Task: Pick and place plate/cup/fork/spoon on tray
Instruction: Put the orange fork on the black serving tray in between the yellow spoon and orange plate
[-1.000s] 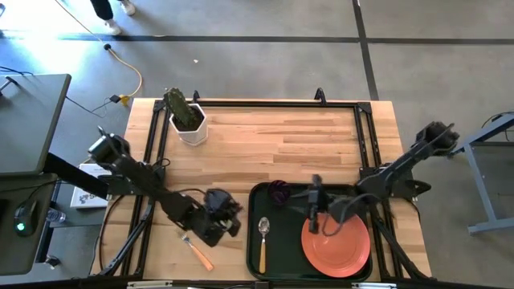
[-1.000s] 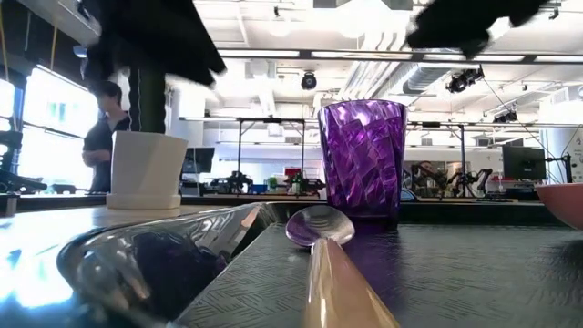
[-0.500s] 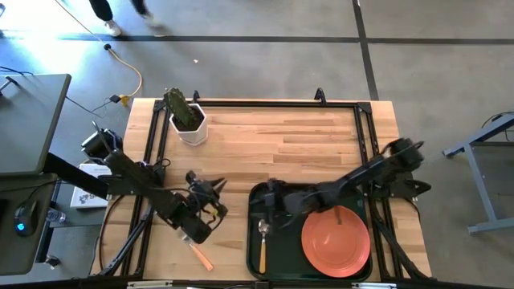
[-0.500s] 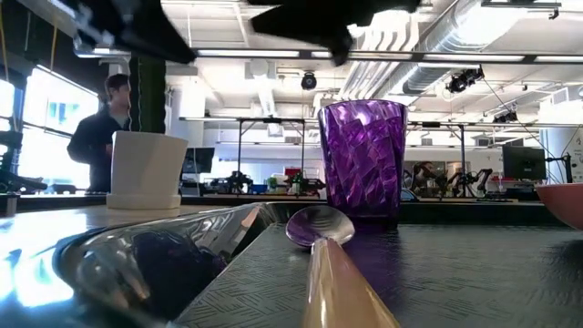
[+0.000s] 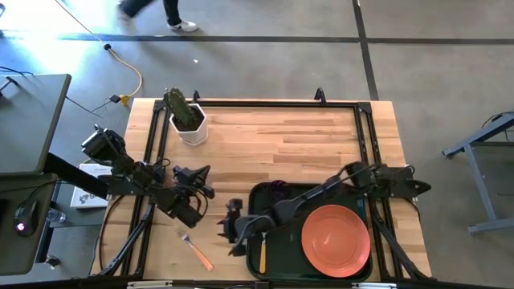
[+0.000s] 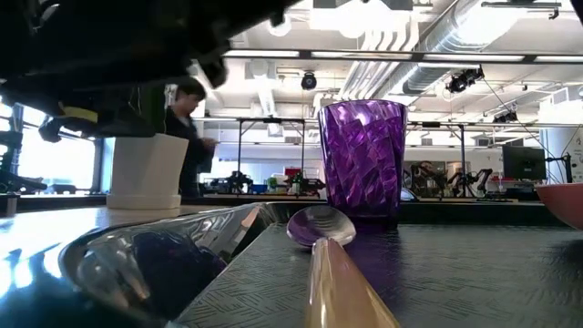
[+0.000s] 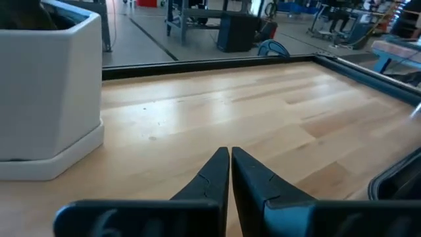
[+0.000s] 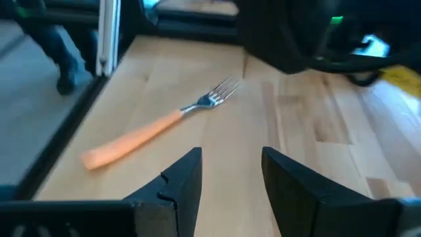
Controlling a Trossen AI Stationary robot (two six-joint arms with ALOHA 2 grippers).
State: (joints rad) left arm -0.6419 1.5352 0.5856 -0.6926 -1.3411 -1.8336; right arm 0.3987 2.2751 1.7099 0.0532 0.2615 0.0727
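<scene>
The dark green tray (image 5: 273, 265) lies at the table's near right. On it are the orange plate (image 5: 336, 241), the purple cup (image 5: 277, 191) (image 6: 362, 159) at its far left corner, and the orange-handled spoon (image 5: 262, 253) (image 6: 319, 239). The fork (image 5: 197, 250) (image 8: 164, 125) lies flat on the wood to the left of the tray. My right gripper (image 5: 227, 227) (image 8: 230, 155) is open and empty just past the tray's left rim, to the right of the fork. My left gripper (image 5: 198, 173) (image 7: 230, 151) is shut and empty, farther toward the far side.
A white pot with a green plant (image 5: 190, 120) (image 7: 46, 85) stands at the far left of the table. A black frame (image 5: 257, 103) runs along the table's edges. A person (image 6: 187, 137) walks in the room beyond the table.
My right gripper has swept from above the plate toward the table's left edge, across the tray and past its left rim, toward the fork. My left gripper has drawn back from near the tray's left rim toward the far edge and slightly left.
</scene>
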